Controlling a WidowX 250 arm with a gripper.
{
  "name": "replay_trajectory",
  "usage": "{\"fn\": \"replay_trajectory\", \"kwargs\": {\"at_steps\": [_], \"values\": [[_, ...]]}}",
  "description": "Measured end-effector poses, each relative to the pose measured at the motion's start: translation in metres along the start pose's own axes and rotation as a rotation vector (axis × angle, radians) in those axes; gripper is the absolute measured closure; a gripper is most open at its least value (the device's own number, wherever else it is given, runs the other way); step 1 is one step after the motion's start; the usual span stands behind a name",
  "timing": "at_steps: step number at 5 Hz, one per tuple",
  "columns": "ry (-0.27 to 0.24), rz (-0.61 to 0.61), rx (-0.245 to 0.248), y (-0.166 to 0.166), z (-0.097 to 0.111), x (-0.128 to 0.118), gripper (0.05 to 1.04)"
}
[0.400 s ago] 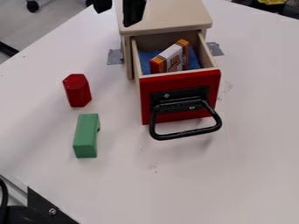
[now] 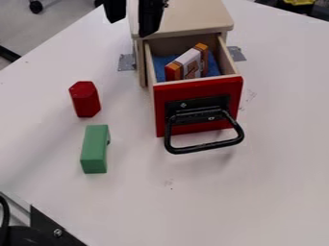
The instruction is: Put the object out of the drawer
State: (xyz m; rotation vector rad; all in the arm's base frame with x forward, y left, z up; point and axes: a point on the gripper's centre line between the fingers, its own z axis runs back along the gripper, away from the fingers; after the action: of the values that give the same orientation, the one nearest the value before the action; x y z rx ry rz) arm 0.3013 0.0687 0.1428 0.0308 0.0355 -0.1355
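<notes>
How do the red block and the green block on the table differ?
The red block is a stubby six-sided piece, while the green block is longer and has straight, boxy sides. The red block lies nearer the drawer cabinet; the green block lies closer to the camera. Both sit outside the drawer, on the white table.

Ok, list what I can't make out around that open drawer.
All in the camera view:
- Claw: upper part, cut off by the top edge.
- Cabinet: far end, cut off by the top edge.
- Box: lower end, hidden by the drawer's red front; its print is too small to read.
- Blue lining: partly hidden by the box.
- Green block: the notch's depth, hidden by the block itself.
</notes>
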Motion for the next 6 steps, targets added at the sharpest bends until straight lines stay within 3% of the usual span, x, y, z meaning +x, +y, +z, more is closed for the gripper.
{"fn": "replay_trajectory", "kwargs": {"at_steps": [2, 4, 6], "values": [[-0.053, -0.06, -0.022, -0.021, -0.004, 0.018, 0.098], [-0.063, -0.088, 0.02, -0.025, -0.023, 0.017, 0.098], [-0.078, -0.098, 0.031, -0.024, -0.032, 0.017, 0.098]]}}
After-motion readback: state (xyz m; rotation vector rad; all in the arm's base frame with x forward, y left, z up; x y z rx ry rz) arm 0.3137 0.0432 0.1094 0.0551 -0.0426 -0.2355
